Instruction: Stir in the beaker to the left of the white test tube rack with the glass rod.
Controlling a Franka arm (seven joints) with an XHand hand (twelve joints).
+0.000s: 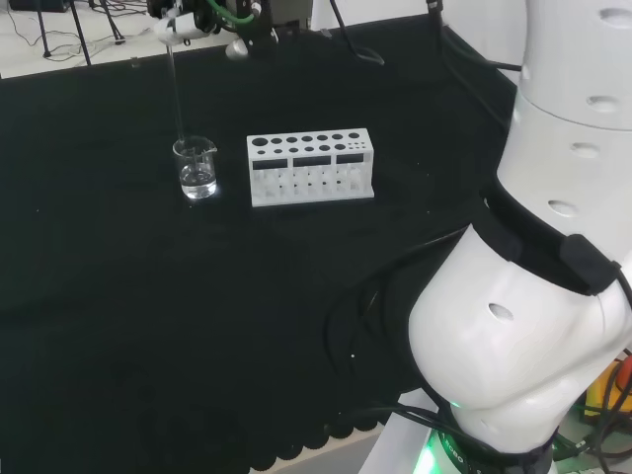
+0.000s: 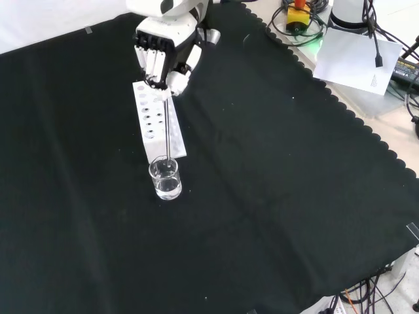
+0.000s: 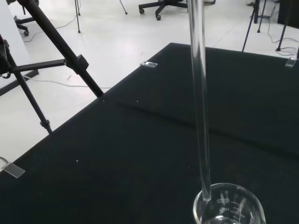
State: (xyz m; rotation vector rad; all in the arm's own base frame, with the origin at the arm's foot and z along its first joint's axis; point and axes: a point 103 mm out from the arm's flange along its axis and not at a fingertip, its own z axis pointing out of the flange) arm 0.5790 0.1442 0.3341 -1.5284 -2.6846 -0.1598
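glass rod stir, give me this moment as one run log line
robot hand: shut on glass rod | rod: upright, tip at beaker's mouth | beaker: clear liquid, beside white test tube rack

A white rack (image 1: pixel 310 168) with dark holes is sitting on black cloth (image 1: pixel 148 296). The beaker (image 1: pixel 196 167) and rod (image 2: pixel 169 127) are showing clear; the hand (image 2: pixel 163 55) is showing black and white.

Head view: the beaker (image 1: pixel 197 168) is crowded on its right by the white test tube rack (image 1: pixel 311 167), just beside. Bare black cloth (image 1: pixel 148 296) is left everywhere else.
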